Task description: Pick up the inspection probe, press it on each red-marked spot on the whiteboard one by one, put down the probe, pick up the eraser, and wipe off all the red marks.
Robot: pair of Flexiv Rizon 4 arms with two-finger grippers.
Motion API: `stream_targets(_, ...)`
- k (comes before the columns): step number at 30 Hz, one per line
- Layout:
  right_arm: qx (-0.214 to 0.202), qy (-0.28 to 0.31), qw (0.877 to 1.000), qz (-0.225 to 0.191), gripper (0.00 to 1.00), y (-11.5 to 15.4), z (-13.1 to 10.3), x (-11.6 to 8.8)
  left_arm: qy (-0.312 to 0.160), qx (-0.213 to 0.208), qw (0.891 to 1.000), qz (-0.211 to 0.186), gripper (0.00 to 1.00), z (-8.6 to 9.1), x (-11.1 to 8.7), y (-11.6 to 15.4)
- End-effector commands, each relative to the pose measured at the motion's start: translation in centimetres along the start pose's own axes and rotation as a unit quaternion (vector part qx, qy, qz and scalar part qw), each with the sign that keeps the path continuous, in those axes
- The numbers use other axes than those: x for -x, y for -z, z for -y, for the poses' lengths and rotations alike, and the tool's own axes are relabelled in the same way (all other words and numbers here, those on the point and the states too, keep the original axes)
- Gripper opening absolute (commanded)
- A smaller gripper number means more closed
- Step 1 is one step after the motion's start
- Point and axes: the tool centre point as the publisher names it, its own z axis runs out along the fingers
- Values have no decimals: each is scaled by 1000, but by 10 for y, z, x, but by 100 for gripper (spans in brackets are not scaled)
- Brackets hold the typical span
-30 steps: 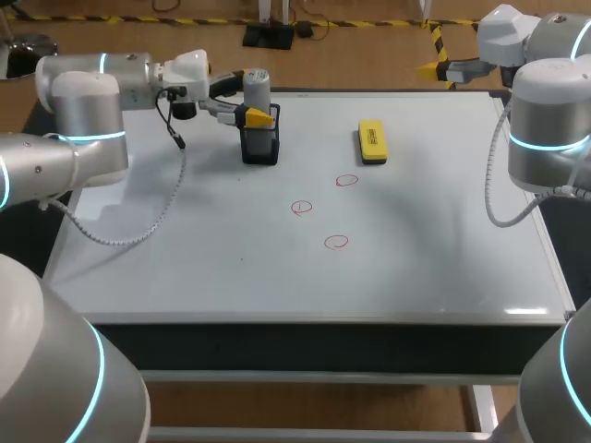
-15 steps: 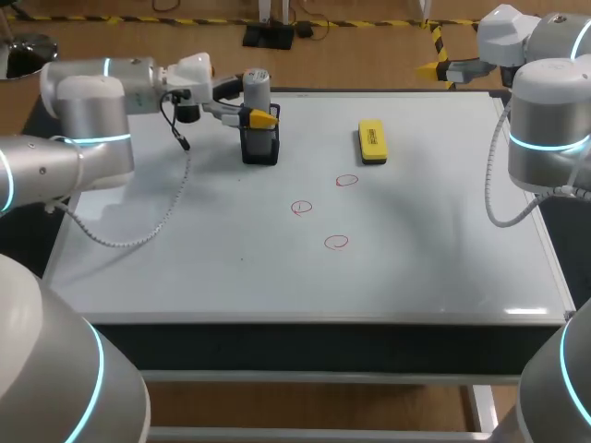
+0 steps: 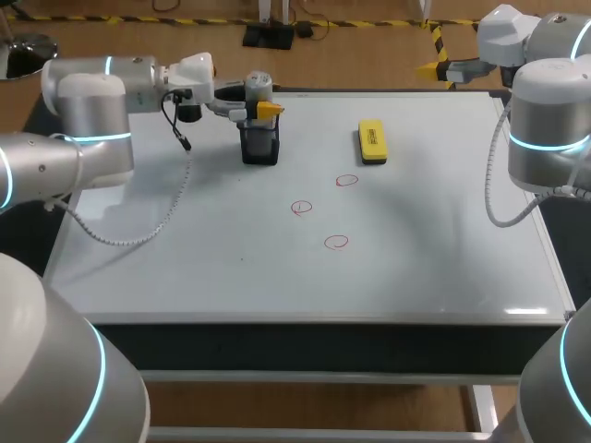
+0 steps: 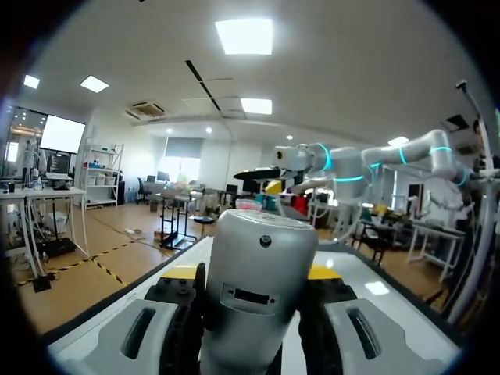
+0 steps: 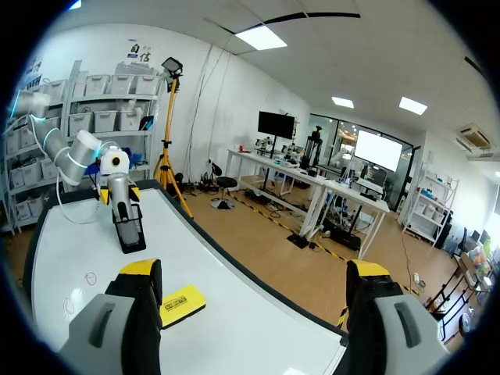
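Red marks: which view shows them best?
Head view: all three red marks lie unobstructed on the whiteboard. The right wrist view catches at least one, tiny. The left wrist view shows none; the probe fills it.

One overhead camera, two wrist cameras.
Head view looks down from behind onto the whole whiteboard; left wrist view sits close against the probe; right wrist view looks across from a far corner, also catching probe and eraser.

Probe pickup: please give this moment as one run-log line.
left gripper: shut on probe | right gripper: open | red marks: three, unwiped
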Motion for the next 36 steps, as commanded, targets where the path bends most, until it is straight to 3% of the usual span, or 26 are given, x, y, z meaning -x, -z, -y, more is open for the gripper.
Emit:
stream_targets(1, 0, 0, 1000, -2, 100, 1, 0, 1, 0, -1, 1000, -2, 0, -2, -1, 2)
stream_targets(10, 0, 0, 1000, -2, 100, 1, 0, 1, -2, 2, 1000, -4, 0, -1, -8, 5)
stream_targets(22, 0, 0, 1000, -2, 100, 1, 0, 1, -14, -13, 1000, 11, 0, 19, -6, 14)
stream_targets(36, 0, 0, 1000, -2, 100, 1, 0, 1, -55, 6, 998, 16, 0, 63, -11, 14)
